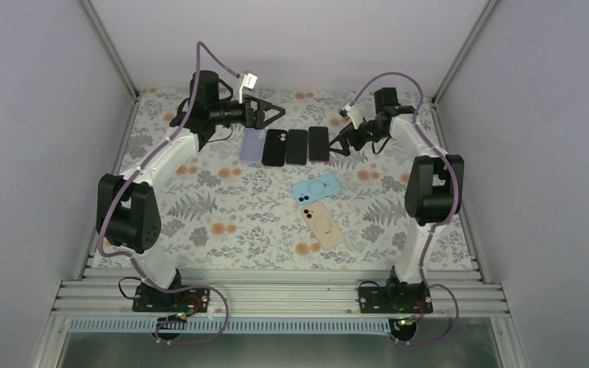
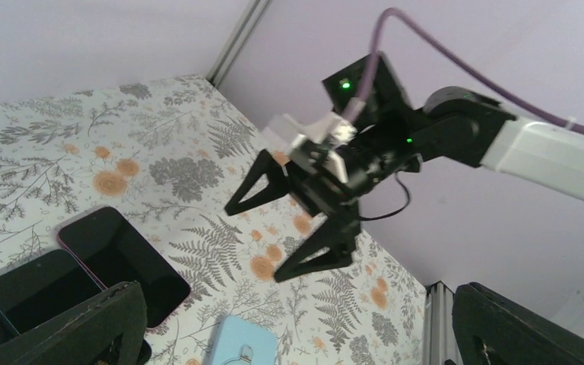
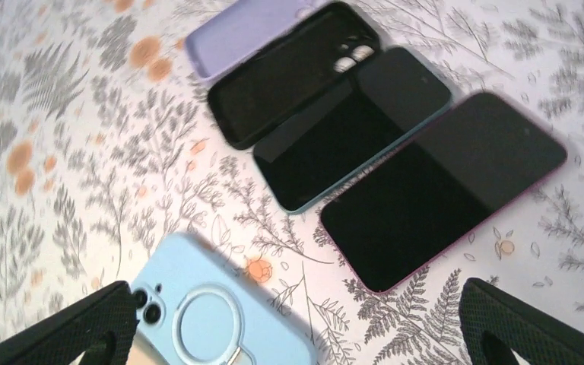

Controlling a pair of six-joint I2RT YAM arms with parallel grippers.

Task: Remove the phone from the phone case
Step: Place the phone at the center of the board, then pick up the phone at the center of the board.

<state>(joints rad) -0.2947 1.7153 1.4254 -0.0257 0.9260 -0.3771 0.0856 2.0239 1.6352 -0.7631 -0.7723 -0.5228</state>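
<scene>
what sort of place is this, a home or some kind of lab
Probably a lab robot cell, not a home: the left arm and right arm are bolted to an aluminium rail, plain panels enclose the floral table, and phones and cases lie in a row.

Four flat rectangular items lie side by side at the far middle of the floral-patterned table (image 1: pixel 199 222): from left to right, a lilac phone case (image 1: pixel 251 144), a black phone case (image 1: pixel 274 147), a dark-screened phone with a teal rim (image 1: pixel 297 146) and a second dark-screened phone (image 1: pixel 318 143). Nearer the arm bases, apart from that row, a light-blue phone case with a round ring (image 1: pixel 316 188) lies tilted, just beside a beige phone case with a like ring (image 1: pixel 324 224). The left gripper (image 1: pixel 272 113) hangs with jaws spread beyond the row's far left end; the right gripper (image 1: pixel 341 136) hangs just beside the row's right end.
</scene>
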